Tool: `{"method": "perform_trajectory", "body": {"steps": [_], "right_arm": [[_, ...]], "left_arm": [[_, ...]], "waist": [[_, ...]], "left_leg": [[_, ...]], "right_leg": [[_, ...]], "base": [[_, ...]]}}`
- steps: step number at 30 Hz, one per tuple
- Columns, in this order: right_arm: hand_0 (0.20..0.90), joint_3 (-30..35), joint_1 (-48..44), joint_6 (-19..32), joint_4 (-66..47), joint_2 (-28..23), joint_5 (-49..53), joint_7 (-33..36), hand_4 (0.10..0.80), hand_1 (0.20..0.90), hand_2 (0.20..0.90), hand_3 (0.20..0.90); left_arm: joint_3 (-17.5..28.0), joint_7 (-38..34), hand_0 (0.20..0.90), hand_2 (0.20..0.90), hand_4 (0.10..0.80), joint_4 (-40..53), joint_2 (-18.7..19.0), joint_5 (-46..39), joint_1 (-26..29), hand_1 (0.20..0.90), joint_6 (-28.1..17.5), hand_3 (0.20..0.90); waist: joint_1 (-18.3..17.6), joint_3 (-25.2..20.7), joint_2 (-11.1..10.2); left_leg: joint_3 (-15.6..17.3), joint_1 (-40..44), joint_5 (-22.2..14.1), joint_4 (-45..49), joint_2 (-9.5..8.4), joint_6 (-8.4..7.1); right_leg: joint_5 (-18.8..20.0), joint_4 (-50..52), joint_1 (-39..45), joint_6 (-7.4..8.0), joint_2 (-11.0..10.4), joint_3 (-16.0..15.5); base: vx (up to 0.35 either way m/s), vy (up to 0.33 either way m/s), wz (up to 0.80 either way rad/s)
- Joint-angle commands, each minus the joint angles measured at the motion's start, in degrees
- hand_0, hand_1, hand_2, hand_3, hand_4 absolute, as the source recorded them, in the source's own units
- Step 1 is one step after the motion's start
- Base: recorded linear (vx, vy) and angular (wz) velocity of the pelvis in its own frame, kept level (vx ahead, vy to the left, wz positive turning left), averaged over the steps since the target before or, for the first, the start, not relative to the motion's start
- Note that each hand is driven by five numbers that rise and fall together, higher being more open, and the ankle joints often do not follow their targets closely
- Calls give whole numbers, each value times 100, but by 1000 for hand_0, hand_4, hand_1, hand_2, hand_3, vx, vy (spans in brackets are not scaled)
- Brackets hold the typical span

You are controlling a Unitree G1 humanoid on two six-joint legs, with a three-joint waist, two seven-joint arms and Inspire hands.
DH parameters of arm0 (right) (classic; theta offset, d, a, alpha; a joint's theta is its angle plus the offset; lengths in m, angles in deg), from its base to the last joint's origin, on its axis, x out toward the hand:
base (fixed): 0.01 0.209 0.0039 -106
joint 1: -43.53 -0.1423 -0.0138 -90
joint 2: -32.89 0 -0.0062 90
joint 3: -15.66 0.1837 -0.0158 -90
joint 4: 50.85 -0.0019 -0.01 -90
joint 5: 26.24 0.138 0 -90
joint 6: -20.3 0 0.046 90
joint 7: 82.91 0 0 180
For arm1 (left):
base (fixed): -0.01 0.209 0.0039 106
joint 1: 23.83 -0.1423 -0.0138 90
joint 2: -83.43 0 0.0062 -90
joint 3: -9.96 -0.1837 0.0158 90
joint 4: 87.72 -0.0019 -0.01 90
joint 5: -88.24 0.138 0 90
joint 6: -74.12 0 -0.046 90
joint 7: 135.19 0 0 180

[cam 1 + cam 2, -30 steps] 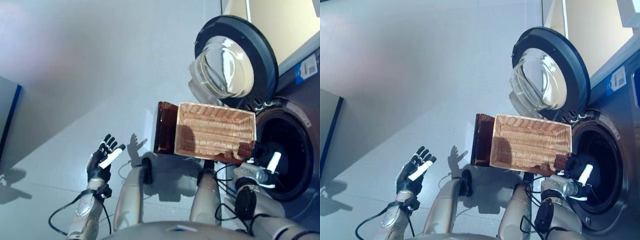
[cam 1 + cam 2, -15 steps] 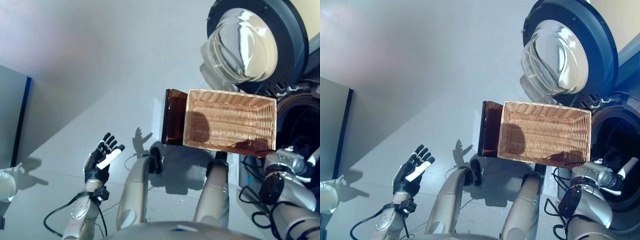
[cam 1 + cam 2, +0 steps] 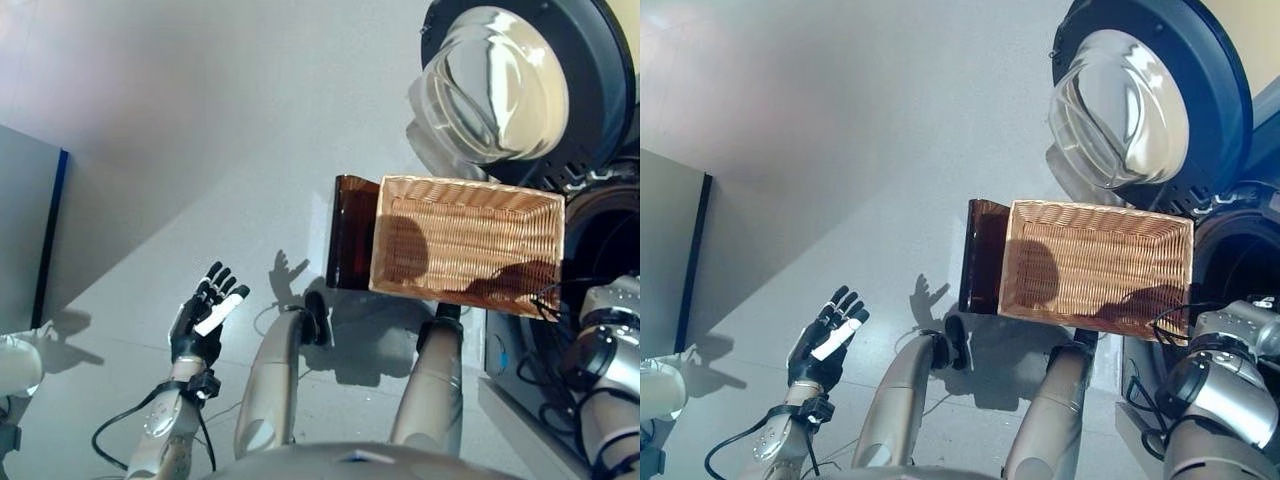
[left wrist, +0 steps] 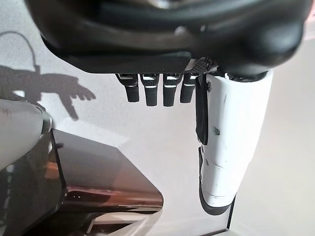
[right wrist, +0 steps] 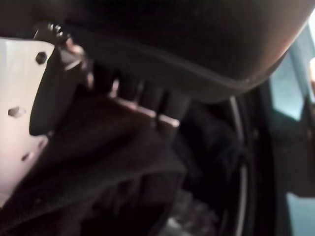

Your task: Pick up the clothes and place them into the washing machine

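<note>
A woven wicker basket (image 3: 466, 243) sits on a dark brown translucent stand, empty inside; the stand sticks out at its left side; a grey panel with a blue edge (image 3: 28, 240) stands at far left.

My head views are bright, and the pale floor (image 3: 200, 120) looks washed out with a soft pink patch far up from my left hand (image 3: 205, 318). Dark, sharp shadows fall just past that hand and inside the basket (image 3: 465, 245) beyond it. The glass door (image 3: 495, 85) shines with white glare. My right wrist view is very dark and blurry, with the cloth (image 5: 93, 182) by my right hand (image 5: 147, 44) hard to make out.
</note>
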Motion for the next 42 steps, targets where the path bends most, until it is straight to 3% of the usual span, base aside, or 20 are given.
{"method": "perform_trajectory", "body": {"steps": [1,7,14,21,22,23,34,42], "right_arm": [[200,-273,97,812,66,-715,-183,173,300,200,200,200],[200,-282,138,744,-40,-499,-312,370,300,200,200,200],[200,-448,-10,588,272,-715,-288,262,300,200,200,200],[200,-400,-27,744,231,-727,-250,346,300,200,200,200],[647,-347,3,778,303,-713,-291,471,620,647,647,647],[900,-326,1,794,347,-716,-274,576,800,900,900,900],[900,-501,-57,513,422,-506,-290,542,800,900,900,900],[900,-713,72,102,655,-32,-503,408,800,900,900,900]], "left_arm": [[338,-96,900,900,800,388,271,52,-104,900,-495,900],[462,-224,900,900,800,390,219,36,-82,900,-480,900],[475,-139,900,900,800,425,318,-15,-209,900,-459,900],[504,-158,900,900,800,441,328,-10,-271,900,-462,900],[502,-171,900,900,800,440,327,-12,-287,900,-459,900],[489,-177,900,900,800,435,342,-21,-282,900,-438,900],[445,-175,900,900,800,498,347,-98,-239,900,-400,900],[421,-90,900,900,800,540,451,-81,-140,900,-464,900]], "waist": [[9,-415,-54],[-28,-333,-120],[13,-397,-158],[32,-451,-189],[34,-456,-190],[36,-466,-193],[29,-475,-231],[72,-438,-297]], "left_leg": [[-481,115,225,-285,342,-692],[-606,-86,46,162,401,-662],[-633,-166,1,273,462,-684],[-639,-154,13,240,472,-697],[-641,-152,13,238,469,-699],[-640,-154,11,239,470,-701],[-599,-99,18,175,470,-689],[-509,245,220,-374,387,-663]], "right_leg": [[-48,451,-132,-474,177,51],[-264,855,-257,-544,250,42],[-359,1019,-363,-574,270,10],[-375,1020,-376,-594,289,5],[-377,1016,-374,-598,293,5],[-376,1013,-372,-597,299,7],[-315,924,-301,-580,293,30],[15,282,126,-493,217,-71]], "base": [[-37,-4,-4],[-27,-18,-5],[0,0,0],[0,0,0],[0,0,0],[0,0,0],[0,0,0],[2,2,-1]]}}
